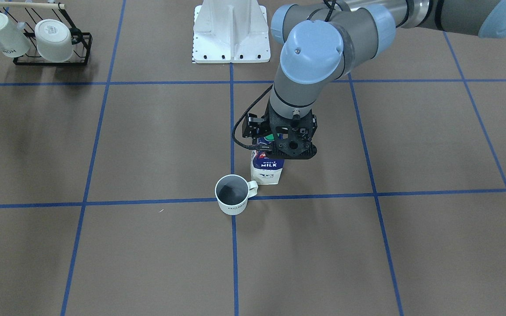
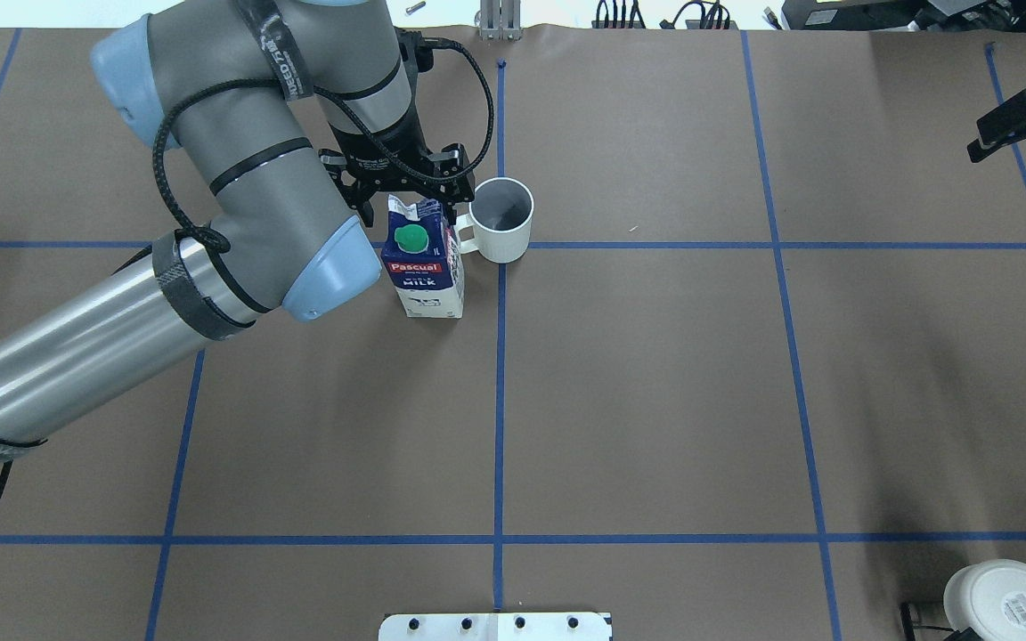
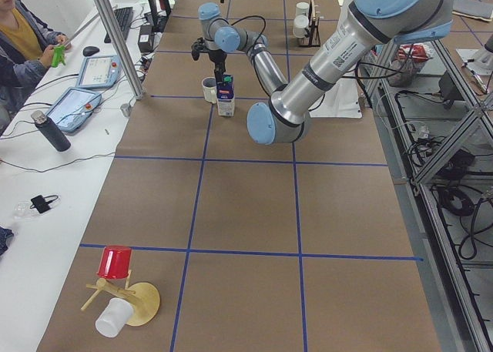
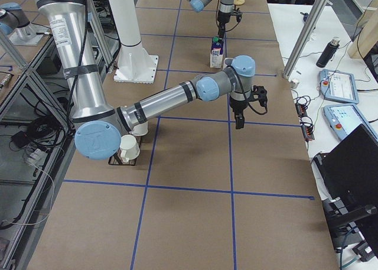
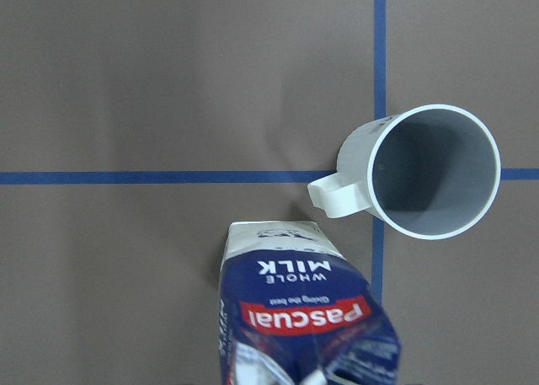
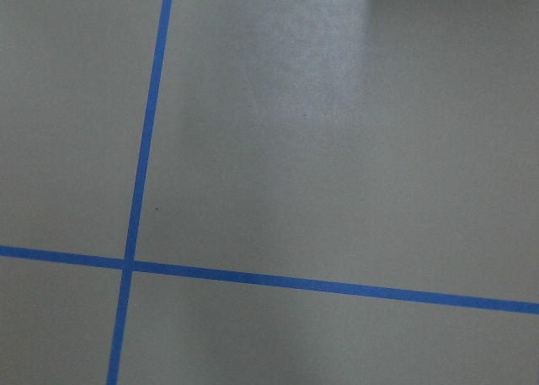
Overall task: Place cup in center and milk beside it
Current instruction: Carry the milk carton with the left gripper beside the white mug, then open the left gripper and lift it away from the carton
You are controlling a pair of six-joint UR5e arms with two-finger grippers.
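The cup (image 1: 231,200), a white mug with a dark inside, stands upright on the middle crossing of blue tape, and also shows in the overhead view (image 2: 501,220) and the left wrist view (image 5: 425,173). The milk (image 1: 267,169), a blue and white carton with a green cap (image 2: 410,237), stands upright right beside the cup's handle. My left gripper (image 2: 408,189) hovers just over the carton's top, its fingers spread wider than the carton. My right gripper (image 2: 1025,125) is open and empty, far off at the table's right side.
A black rack (image 1: 51,48) with two white mugs stands at the table's near edge on my right. The white robot base (image 1: 231,35) is at the table's near edge. A red cup on a wooden stand (image 3: 115,263) is at the left end. An operator (image 3: 23,36) sits beside the table.
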